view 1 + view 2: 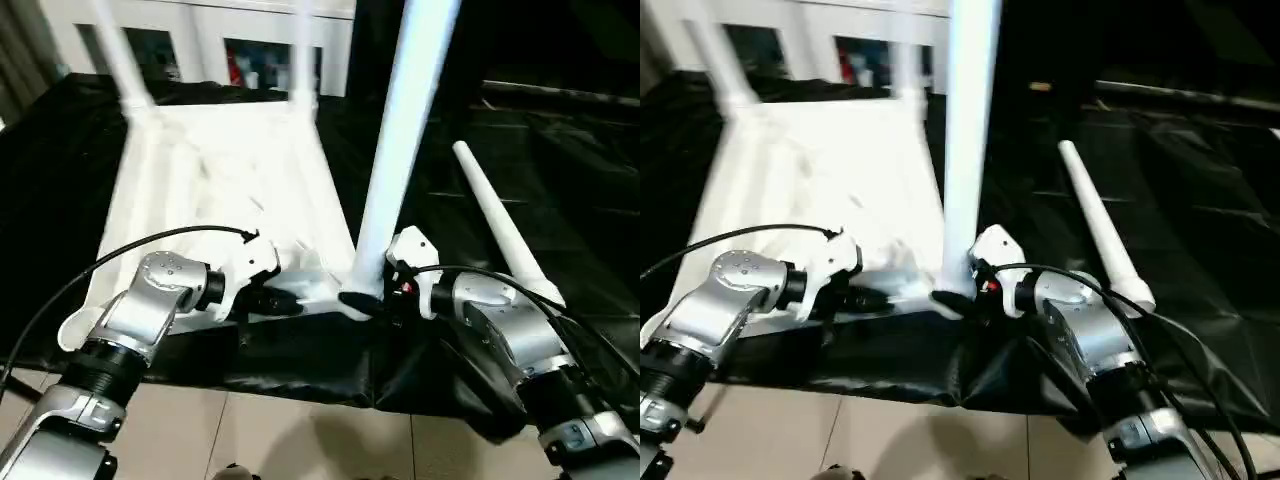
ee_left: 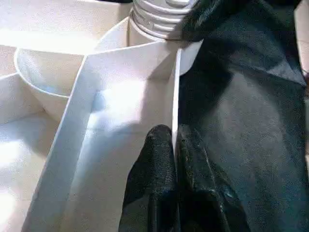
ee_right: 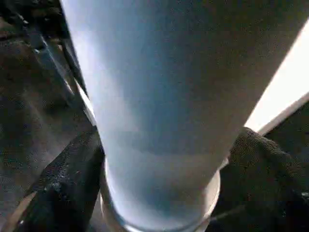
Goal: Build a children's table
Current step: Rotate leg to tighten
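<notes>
The children's table top (image 1: pixel 220 170) lies upside down on black cloth, ribbed underside facing up. Two legs (image 1: pixel 125 60) (image 1: pixel 303 60) stand in its far corner sockets. A third leg (image 1: pixel 400 130) stands upright in the near right corner socket. My right gripper (image 1: pixel 375 298) is open, with one finger (image 3: pixel 63 183) on each side of that leg's base. My left gripper (image 2: pixel 175 133) is shut on the thin upright rim of the table top (image 2: pixel 120 121) at its near edge, close to that socket. The last leg (image 1: pixel 500 230) lies loose on the cloth to the right.
A white cabinet with glass fronts (image 1: pixel 200 40) stands behind the work surface. Black cloth (image 1: pixel 560 150) covers the surface and hangs over its near edge. Tiled floor (image 1: pixel 300 440) shows below. A black cable (image 1: pixel 150 245) loops over my left forearm.
</notes>
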Tool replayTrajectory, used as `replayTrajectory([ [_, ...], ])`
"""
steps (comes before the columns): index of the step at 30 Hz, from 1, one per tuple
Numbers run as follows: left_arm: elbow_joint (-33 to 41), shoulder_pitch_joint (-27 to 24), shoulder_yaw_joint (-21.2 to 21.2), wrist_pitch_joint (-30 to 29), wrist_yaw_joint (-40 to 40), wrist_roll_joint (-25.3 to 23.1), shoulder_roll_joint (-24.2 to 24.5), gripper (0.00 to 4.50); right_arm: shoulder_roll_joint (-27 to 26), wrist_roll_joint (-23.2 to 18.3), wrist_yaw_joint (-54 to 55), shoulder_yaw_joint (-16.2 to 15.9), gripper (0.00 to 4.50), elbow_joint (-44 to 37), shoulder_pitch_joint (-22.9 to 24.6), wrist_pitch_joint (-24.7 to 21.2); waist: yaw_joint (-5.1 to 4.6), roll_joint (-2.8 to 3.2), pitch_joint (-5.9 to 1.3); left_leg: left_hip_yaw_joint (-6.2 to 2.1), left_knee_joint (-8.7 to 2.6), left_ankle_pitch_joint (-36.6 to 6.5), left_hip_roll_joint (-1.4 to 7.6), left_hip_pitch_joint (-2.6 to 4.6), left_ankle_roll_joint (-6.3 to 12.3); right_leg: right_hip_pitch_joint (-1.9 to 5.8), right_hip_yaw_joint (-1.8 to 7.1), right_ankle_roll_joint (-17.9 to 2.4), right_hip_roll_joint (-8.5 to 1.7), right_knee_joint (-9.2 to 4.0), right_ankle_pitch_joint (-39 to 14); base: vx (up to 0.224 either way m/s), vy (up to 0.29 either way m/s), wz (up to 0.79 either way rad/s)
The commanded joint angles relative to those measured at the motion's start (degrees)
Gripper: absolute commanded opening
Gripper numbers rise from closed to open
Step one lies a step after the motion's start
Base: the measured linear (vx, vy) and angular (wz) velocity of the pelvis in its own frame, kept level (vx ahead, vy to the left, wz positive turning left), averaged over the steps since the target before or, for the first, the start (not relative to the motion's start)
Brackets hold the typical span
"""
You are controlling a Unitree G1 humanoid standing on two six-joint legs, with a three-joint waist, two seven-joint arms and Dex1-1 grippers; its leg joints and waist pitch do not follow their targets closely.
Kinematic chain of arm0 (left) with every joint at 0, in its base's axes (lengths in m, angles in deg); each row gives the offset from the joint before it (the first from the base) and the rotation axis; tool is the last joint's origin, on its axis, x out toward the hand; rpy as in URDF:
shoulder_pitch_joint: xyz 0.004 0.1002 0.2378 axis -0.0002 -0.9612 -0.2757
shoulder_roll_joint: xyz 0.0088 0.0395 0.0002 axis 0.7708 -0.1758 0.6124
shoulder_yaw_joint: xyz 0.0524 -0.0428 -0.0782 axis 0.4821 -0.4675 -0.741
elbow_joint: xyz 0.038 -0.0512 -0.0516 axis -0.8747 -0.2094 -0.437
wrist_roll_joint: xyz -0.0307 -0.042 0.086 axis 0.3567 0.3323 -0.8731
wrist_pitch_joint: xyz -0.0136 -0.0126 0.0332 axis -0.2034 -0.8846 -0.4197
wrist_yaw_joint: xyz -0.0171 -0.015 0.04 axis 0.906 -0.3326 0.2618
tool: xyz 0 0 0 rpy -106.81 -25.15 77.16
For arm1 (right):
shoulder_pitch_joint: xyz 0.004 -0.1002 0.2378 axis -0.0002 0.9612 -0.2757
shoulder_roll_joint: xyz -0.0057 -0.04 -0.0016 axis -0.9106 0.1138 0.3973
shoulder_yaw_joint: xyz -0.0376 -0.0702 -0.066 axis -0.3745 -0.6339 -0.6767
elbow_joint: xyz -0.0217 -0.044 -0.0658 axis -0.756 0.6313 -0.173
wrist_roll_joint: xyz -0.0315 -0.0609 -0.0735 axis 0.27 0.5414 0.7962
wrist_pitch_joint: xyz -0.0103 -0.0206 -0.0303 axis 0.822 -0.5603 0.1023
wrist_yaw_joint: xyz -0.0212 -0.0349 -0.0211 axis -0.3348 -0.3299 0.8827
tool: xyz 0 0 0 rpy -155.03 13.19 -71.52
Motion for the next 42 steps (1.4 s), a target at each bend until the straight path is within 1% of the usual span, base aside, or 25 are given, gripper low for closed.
replayTrajectory([
  [1,1.66,0.23,0.63,1.03,2.18,2.41,-0.81,0.00,0.34,-0.25,-0.76,-0.46,3.96,-1.20,0.22,-0.74,-0.13,0.31,-3.50,0.22,-3.52,-7.14,1.24,0.70,3.25,3.41,2.68,-14.80,-3.30,-3.12,-1.06,0.000,0.000,0.00],
  [6,1.40,0.01,0.35,1.45,2.55,2.12,-0.09,0.00,0.47,0.71,-0.95,-0.70,3.96,-0.54,0.65,-0.32,-0.12,0.14,-3.59,0.20,-3.37,-4.83,1.13,0.63,3.41,3.47,2.66,-14.67,-3.21,-2.79,1.25,0.000,0.000,0.00],
  [9,1.46,-0.13,0.15,1.33,2.64,2.13,-0.06,0.00,0.35,0.77,-0.70,-0.75,3.62,-0.48,0.68,-0.59,-0.12,0.22,-3.60,0.22,-3.32,-4.47,1.11,0.67,3.65,3.47,2.65,-14.91,-3.20,-2.75,1.87,0.000,0.000,0.00],
  [12,1.46,-0.22,0.11,1.30,2.66,2.14,-0.07,0.00,0.21,0.64,-0.78,-0.76,3.34,-0.43,0.69,-0.70,-0.11,0.14,-3.54,0.23,-3.34,-5.01,1.13,0.67,3.70,3.46,2.65,-14.86,-3.23,-2.82,1.11,0.000,0.000,0.00],
  [13,1.18,-0.24,0.07,1.33,2.49,2.02,-0.17,0.00,-0.02,0.87,-0.88,-1.01,3.20,0.19,0.67,-0.29,-0.12,-0.09,-3.51,0.23,-3.36,-4.93,1.14,0.63,3.70,3.49,2.65,-14.78,-3.24,-2.85,0.87,0.000,0.000,0.00],
  [16,0.98,-0.19,-0.02,1.35,2.17,1.89,-0.13,0.00,-0.26,1.26,-0.77,-1.29,3.03,0.85,0.65,0.13,-0.08,0.03,-3.51,0.23,-3.31,-4.68,1.12,0.64,3.77,3.46,2.67,-14.79,-3.25,-2.79,0.90,0.000,0.000,0.00],
  [17,1.06,-0.25,-0.06,1.26,2.07,1.94,-0.10,0.00,-0.51,1.33,-0.50,-1.19,2.91,1.17,0.72,0.30,-0.10,-0.18,-3.51,0.24,-3.32,-4.59,1.11,0.59,3.84,3.50,2.67,-14.75,-3.25,-2.79,0.92,0.000,0.000,0.00],
  [18,1.06,-0.25,-0.06,1.26,2.07,1.94,-0.10,0.00,-0.51,1.33,-0.50,-1.19,2.83,1.17,0.72,0.30,-0.07,-0.12,-3.52,0.20,-3.32,-4.51,1.12,0.59,3.85,3.51,2.67,-14.75,-3.29,-2.74,0.89,0.000,0.000,0.00],
  [24,0.55,-0.22,-0.76,0.82,-0.48,1.52,-0.77,0.00,-2.32,1.03,2.16,0.15,2.76,3.34,1.13,0.63,-0.23,0.00,-3.41,0.18,-3.37,-5.05,1.10,0.55,3.43,3.45,2.66,-14.76,-3.32,-2.84,0.06,0.000,0.000,0.00],
  [25,-0.70,0.37,-1.54,-0.13,-4.00,0.78,-1.91,0.00,-3.72,0.33,4.64,1.73,2.76,5.24,1.09,0.28,-0.31,-0.13,-3.41,0.20,-3.39,-5.38,1.10,0.54,3.31,3.46,2.66,-14.67,-3.29,-2.90,-0.43,0.000,0.000,0.00],
  [26,-2.22,1.05,-2.48,-1.54,-8.76,-0.04,-3.83,0.00,-6.15,0.19,10.73,4.17,2.75,8.90,0.60,0.40,-0.52,-0.04,-3.23,0.28,-3.50,-6.69,1.20,0.66,2.69,3.20,2.79,-14.67,-3.44,-3.17,-2.43,0.000,0.000,0.00],
  [27,-3.69,1.77,-3.38,-3.08,-13.42,-0.78,-5.81,0.00,-8.55,0.19,17.16,6.62,2.75,12.67,-0.04,0.58,-0.49,0.07,-3.09,0.32,-3.57,-8.49,1.12,0.76,1.53,3.11,2.84,-14.41,-3.66,-3.58,-6.16,0.000,0.000,0.00],
  [28,-3.75,1.80,-3.42,-3.15,-13.62,-0.81,-5.90,0.00,-8.65,0.20,17.46,6.73,2.75,12.85,-0.07,0.59,-0.60,-0.09,-2.95,0.10,-3.88,-10.14,1.03,0.78,0.32,3.28,2.72,-13.21,-3.71,-4.06,-10.87,0.000,0.000,0.00],
  [29,-4.87,2.25,-3.74,-4.15,-18.18,-1.63,-8.43,0.00,-11.50,0.20,25.17,9.00,2.75,15.93,-1.18,0.61,-0.82,-0.30,-2.85,0.01,-4.02,-10.64,0.97,0.82,-0.50,3.27,2.69,-11.94,-3.57,-4.26,-13.50,0.000,0.000,0.00],
  [30,-5.14,2.37,-3.78,-4.47,-19.29,-1.84,-9.07,0.00,-12.23,0.13,27.19,9.63,2.75,16.69,-1.50,0.52,-0.82,-0.30,-2.85,0.01,-4.02,-10.64,0.97,0.82,-0.50,3.27,2.69,-11.94,-3.57,-4.26,-13.50,0.000,0.000,0.00],
  [31,-5.38,2.51,-3.86,-4.80,-20.44,-2.02,-9.77,0.00,-12.82,0.23,28.79,9.92,2.75,17.32,-1.82,0.62,-1.01,-0.19,-2.71,-0.03,-4.14,-12.84,0.84,1.16,-0.83,2.95,2.79,-10.34,-3.60,-4.86,-17.65,0.000,0.000,0.00],
  [33,-6.77,3.41,-4.20,-7.04,-27.29,-3.05,-14.13,0.00,-16.40,0.69,38.27,11.74,2.74,21.14,-3.87,1.13,-1.29,-0.23,-2.56,0.02,-4.29,-13.04,0.86,1.21,-1.10,2.68,2.89,-9.46,-3.54,-5.08,-19.14,0.000,0.000,0.00],
  [34,-7.51,3.95,-4.28,-7.58,-30.49,-3.54,-16.32,0.00,-18.13,0.18,40.77,12.41,2.74,22.68,-4.90,1.10,-1.35,-0.26,-2.56,-0.06,-4.32,-13.21,0.85,1.24,-1.22,2.69,2.89,-9.18,-3.49,-5.18,-19.68,0.000,0.000,0.00],
  [35,-7.60,4.01,-4.29,-7.65,-30.89,-3.60,-16.59,0.00,-18.34,0.12,41.08,12.49,2.74,22.87,-5.03,1.10,-1.49,-0.31,-2.81,-0.13,-4.27,-12.87,0.86,1.11,-1.19,2.86,2.89,-8.99,-3.48,-4.99,-18.69,0.000,0.000,0.00],
  [36,-7.66,4.08,-4.25,-7.72,-31.13,-3.64,-16.84,0.00,-18.54,0.13,41.39,12.51,2.74,23.04,-5.16,1.09,-1.29,-0.30,-2.88,0.00,-4.15,-11.94,0.76,1.10,-0.59,2.81,2.92,-8.94,-3.33,-4.93,-16.31,0.000,0.000,0.00],
  [37,-8.21,4.65,-3.88,-8.28,-33.14,-3.98,-18.95,0.00,-20.15,0.20,43.92,12.73,2.74,24.51,-6.31,1.04,-1.42,-0.44,-2.87,0.03,-4.16,-11.16,0.67,0.85,-0.20,2.88,2.95,-9.06,-3.22,-4.73,-14.75,0.000,0.000,0.00],
  [38,-8.86,5.72,-1.84,-8.88,-34.35,-5.42,-21.43,0.00,-22.39,1.04,44.88,12.06,2.74,26.51,-8.22,2.11,-1.38,-0.47,-2.88,0.11,-4.11,-11.26,0.62,0.97,0.18,2.73,2.95,-8.95,-3.18,-4.82,-14.85,0.000,0.000,0.00],
  [39,-8.95,5.87,-1.68,-8.87,-34.45,-5.63,-21.51,0.00,-22.49,1.25,44.79,11.98,2.74,26.70,-8.39,2.40,-1.39,-0.21,-2.95,0.09,-4.07,-11.17,0.61,0.97,0.28,2.77,2.99,-9.02,-3.25,-4.77,-14.50,0.000,0.000,0.00],
  [41,-9.51,6.70,-1.03,-8.69,-34.96,-6.78,-21.53,0.00,-22.78,2.32,44.09,11.85,2.74,28.09,-9.40,4.40,-1.27,-0.28,-3.01,0.19,-3.98,-10.74,0.62,0.97,0.75,2.77,2.98,-9.20,-3.20,-4.75,-12.98,0.000,0.000,0.00],
  [42,-9.66,6.89,-0.94,-8.72,-34.85,-6.96,-21.40,0.00,-22.78,2.46,43.75,11.96,2.74,28.64,-9.70,5.10,-1.30,-0.28,-3.03,0.12,-4.01,-10.04,0.59,0.70,1.06,2.96,2.94,-9.41,-3.17,-4.56,-11.71,0.000,0.000,0.00],
])
